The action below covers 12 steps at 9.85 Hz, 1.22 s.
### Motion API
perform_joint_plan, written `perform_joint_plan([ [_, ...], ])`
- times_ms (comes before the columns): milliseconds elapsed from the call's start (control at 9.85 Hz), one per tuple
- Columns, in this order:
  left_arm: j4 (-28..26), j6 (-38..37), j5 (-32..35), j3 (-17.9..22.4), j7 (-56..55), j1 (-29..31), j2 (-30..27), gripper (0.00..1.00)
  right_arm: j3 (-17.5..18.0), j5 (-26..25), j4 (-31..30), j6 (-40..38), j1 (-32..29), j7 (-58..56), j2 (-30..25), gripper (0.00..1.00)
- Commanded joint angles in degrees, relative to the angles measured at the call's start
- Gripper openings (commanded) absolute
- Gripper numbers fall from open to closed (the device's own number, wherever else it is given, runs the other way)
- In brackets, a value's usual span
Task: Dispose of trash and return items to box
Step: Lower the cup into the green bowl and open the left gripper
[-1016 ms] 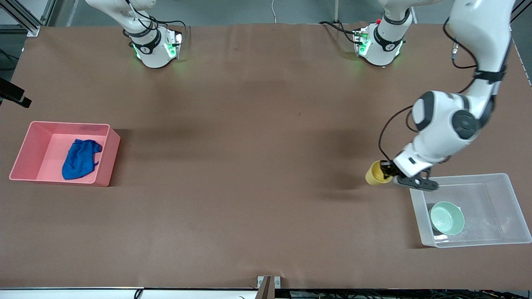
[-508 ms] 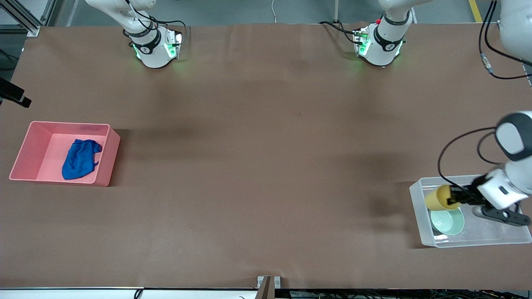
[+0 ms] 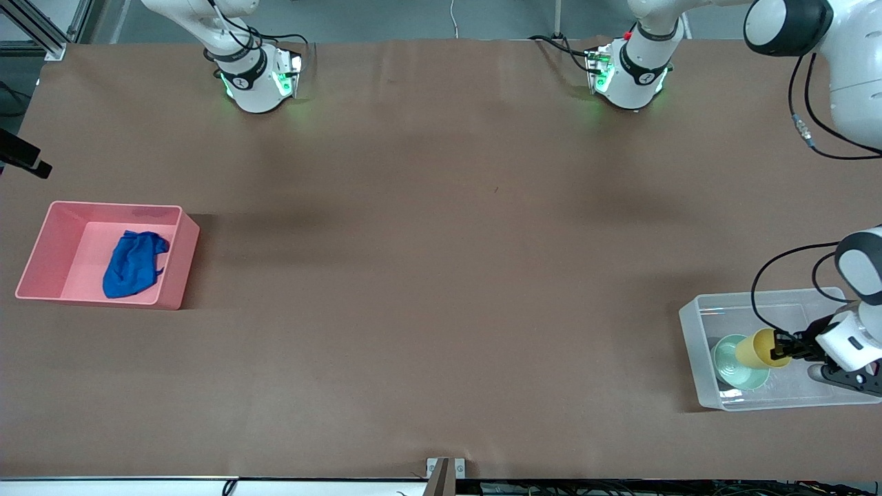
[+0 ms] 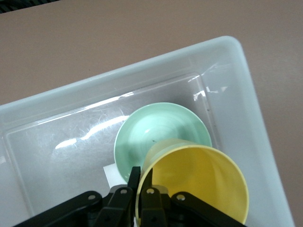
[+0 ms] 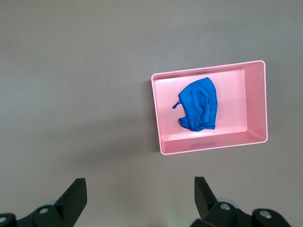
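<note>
Gripping the yellow cup (image 3: 755, 348) by its rim, the left pincer (image 3: 781, 346) is hanging over the clear box (image 3: 696, 329) at the left arm's end of the bench (image 3: 441, 275), its fingers clamped on the cup wall. The front view is showing the cup tilted on its side above the mint-green bowl (image 3: 730, 365), which is sitting in the box; whether cup and bowl are touching cannot be told. The left wrist view is giving a closer look at the cup's open mouth (image 4: 199, 182), the black fingers (image 4: 142, 198) pinching its rim, the bowl (image 4: 156, 137) beneath it, and a corner of a white label (image 4: 110, 172) on the box floor (image 4: 71, 161), with no readable writing. The right pincer (image 5: 139, 198) is showing in the right wrist view and at the left edge of the front view, its fingers spread wide apart, waiting high over the bench with the pink bin (image 5: 208, 144) below it. The blue rag (image 3: 132, 263) is lying crumpled inside that bin (image 3: 176, 275) at the right arm's end. The bench between bin and box is lying open. The box is sitting close to the bench edge at the left arm's end.
</note>
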Motion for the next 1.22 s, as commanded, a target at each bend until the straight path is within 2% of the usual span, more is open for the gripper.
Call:
perform_joint_plan([
  [0, 1.7, 2.7, 1.3, 1.4, -0.3, -1.0, 3.8, 0.0, 0.1, 0.7, 0.1, -0.5, -0.3, -0.4, -0.2, 1.0],
  [102, 1.4, 4.0, 1.2, 1.4, -0.5, -1.0, 4.2, 0.02, 0.1, 0.7, 0.1, -0.5, -0.3, -0.4, -0.2, 1.0],
  [203, 1.1, 4.3, 1.1, 1.4, -1.6, -1.0, 4.2, 0.2, 0.1, 0.7, 0.2, -0.5, -0.3, -0.3, -0.2, 1.0],
  [305, 0.5, 4.3, 1.2, 1.3, -3.3, -1.0, 3.7, 0.75, 0.1, 0.7, 0.1, -0.5, -0.3, -0.4, -0.2, 1.0],
  [406, 0.4, 4.3, 1.5, 1.0, -3.4, -0.9, 2.0, 1.0, 0.1, 0.7, 0.1, -0.5, -0.3, -0.3, -0.2, 1.0],
  [508, 0.1, 3.8, 1.4, 0.5, -3.4, -0.8, 0.1, 1.0, 0.1, 0.7, 0.1, -0.5, -0.3, -0.3, -0.2, 1.0],
  [711, -5.4, 2.4, 1.4, -1.3, -3.4, -0.7, -8.0, 1.0, 0.1, 0.7, 0.2, -0.5, -0.3, -0.3, -0.2, 1.0],
  [1016, -18.3, -2.3, 1.2, -2.9, -9.6, -0.6, -23.6, 1.0, 0.1, 0.7, 0.1, -0.5, -0.3, -0.3, -0.2, 1.0],
  [1117, -20.7, -4.6, 1.2, -4.1, -13.5, -0.6, -28.0, 1.0, 0.1, 0.7, 0.1, -0.5, -0.3, -0.3, -0.1, 1.0],
])
